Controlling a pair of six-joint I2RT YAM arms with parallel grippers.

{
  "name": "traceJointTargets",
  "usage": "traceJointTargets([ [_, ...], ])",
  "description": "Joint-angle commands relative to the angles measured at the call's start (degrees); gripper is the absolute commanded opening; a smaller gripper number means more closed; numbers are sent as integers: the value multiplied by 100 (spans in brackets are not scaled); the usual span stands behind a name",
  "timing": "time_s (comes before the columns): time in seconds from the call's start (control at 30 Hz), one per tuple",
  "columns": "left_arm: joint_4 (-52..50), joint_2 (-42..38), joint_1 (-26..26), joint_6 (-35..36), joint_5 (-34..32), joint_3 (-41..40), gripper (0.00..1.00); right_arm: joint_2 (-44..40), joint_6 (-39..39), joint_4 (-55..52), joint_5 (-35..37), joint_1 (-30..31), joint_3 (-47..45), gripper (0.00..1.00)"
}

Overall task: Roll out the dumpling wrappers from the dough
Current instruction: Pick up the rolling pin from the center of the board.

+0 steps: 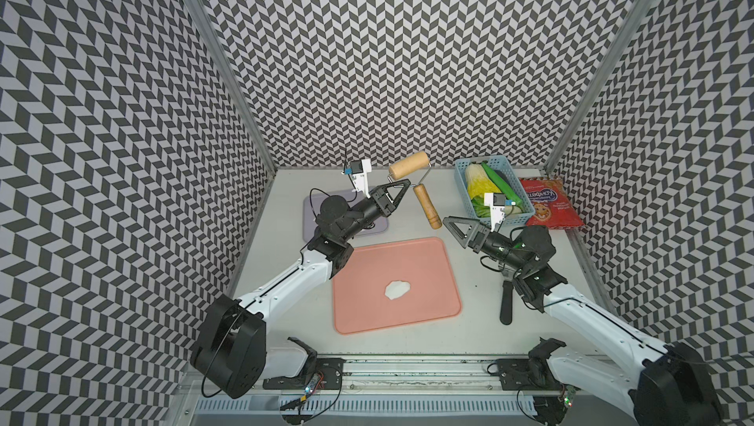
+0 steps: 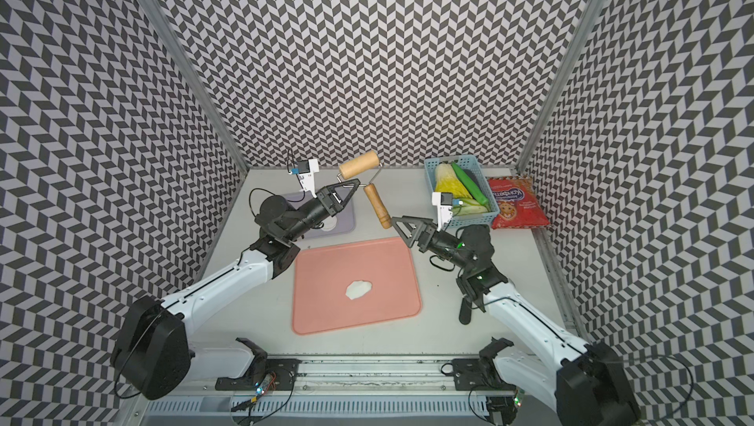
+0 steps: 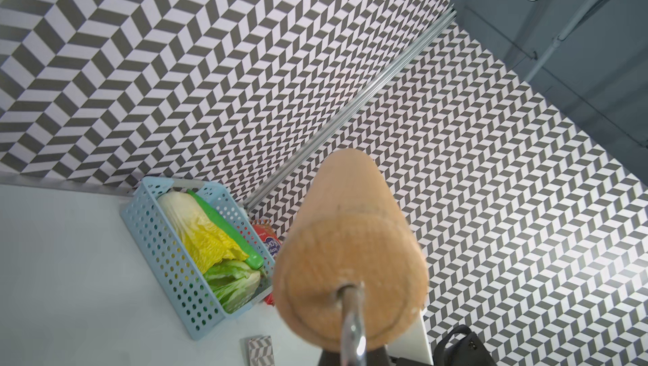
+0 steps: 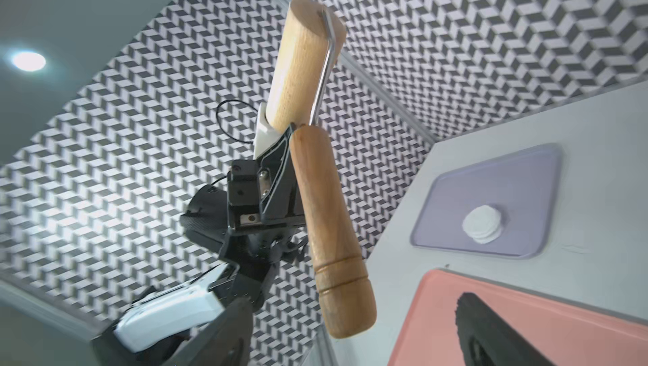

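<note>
Dough (image 1: 396, 290) on pink mat (image 1: 367, 273), well apart from roller (image 1: 409, 164) clamped, apparently by its wire, in left gripper (image 1: 403, 185); right gripper (image 1: 452, 225) gapes.

White table (image 1: 408, 344), pink mat (image 1: 367, 273), lilac tray (image 4: 484, 185), blue basket (image 1: 465, 189), red packet (image 1: 551, 203)

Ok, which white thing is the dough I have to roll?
Start at the big pink mat. The dough is the lone white lump lying on it. Its outline is ragged, unlike the neat round wrappers stacked on the purple tray.
</note>
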Motion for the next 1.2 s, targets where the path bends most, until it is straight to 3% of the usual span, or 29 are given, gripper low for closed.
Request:
traceJointTargets([
  [0.0,667,-231,23,-158,-254,128,0,323,891,1663,-968,78,272,91],
  [0.1,858,-215,22,-261,-353,172,0,509,1266,2328,-964,151,316,90],
  [0.4,1095,-116,-23,-423,-642,232,0,850,1681,2886,-899,325,823,81],
  [0.87,878,-477,-481,8,-1708,-121,0,1212,2028,2527,-190,327,1457,51],
  [1.17,852,-518,-548,51,-1813,-223,0,1321,2172,2372,-120,327,1593,43],
])
